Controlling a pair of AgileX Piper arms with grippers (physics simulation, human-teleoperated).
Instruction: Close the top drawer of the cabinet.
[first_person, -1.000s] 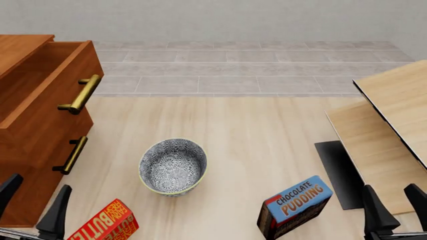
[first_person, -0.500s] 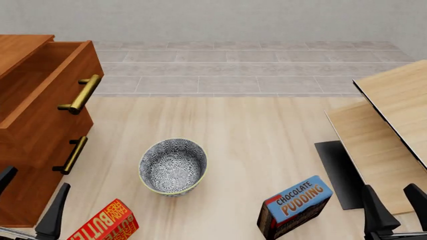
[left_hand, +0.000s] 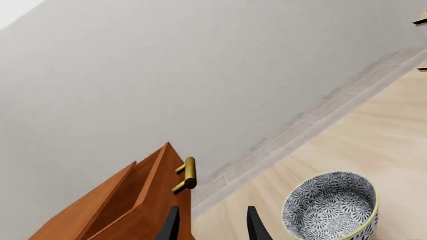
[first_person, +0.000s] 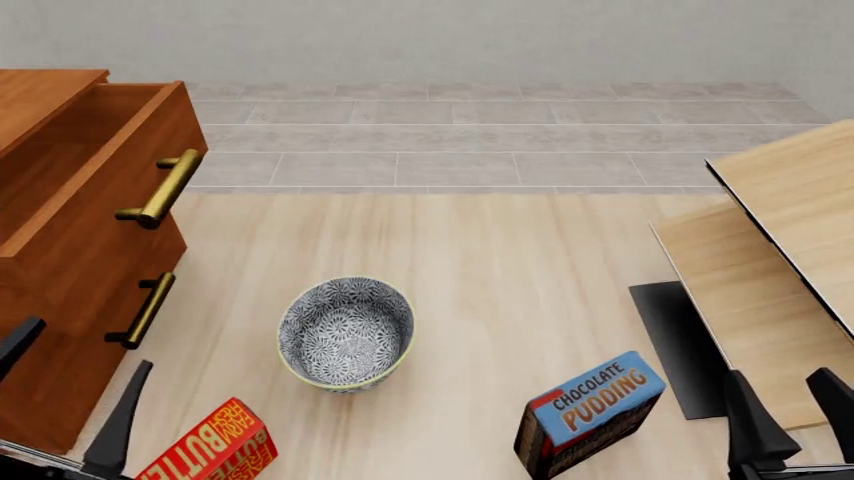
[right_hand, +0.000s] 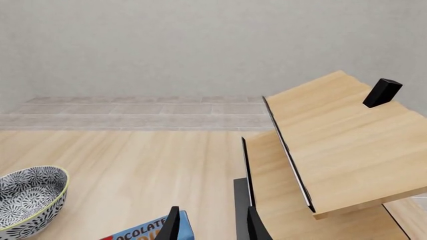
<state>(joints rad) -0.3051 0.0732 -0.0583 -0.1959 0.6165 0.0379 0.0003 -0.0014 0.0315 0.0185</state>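
The cabinet (first_person: 60, 270) stands at the table's left edge. Its top drawer (first_person: 100, 170) is pulled out, open, with the brass bar handle (first_person: 162, 187) facing right. The drawer below has its own handle (first_person: 143, 310) and sits flush. My left gripper (first_person: 67, 395) is open and empty, low at the near left, in front of the cabinet's lower part and touching nothing. In the left wrist view the open drawer (left_hand: 143, 200) and its handle (left_hand: 187, 175) lie just beyond the gripper (left_hand: 212, 226). My right gripper (first_person: 797, 415) is open and empty at the near right.
A patterned bowl (first_person: 346, 332) sits mid-table, right of the cabinet. A red butter box (first_person: 211, 447) lies near the left gripper. A blue chocolate pudding box (first_person: 589, 412) stands near right. A pale wooden shelf unit (first_person: 781, 270) and a dark mat (first_person: 674, 345) fill the right side.
My left gripper has shifted slightly at the near left, its fingers a little further apart. The drawer, the bowl, the boxes and the right gripper have not moved.
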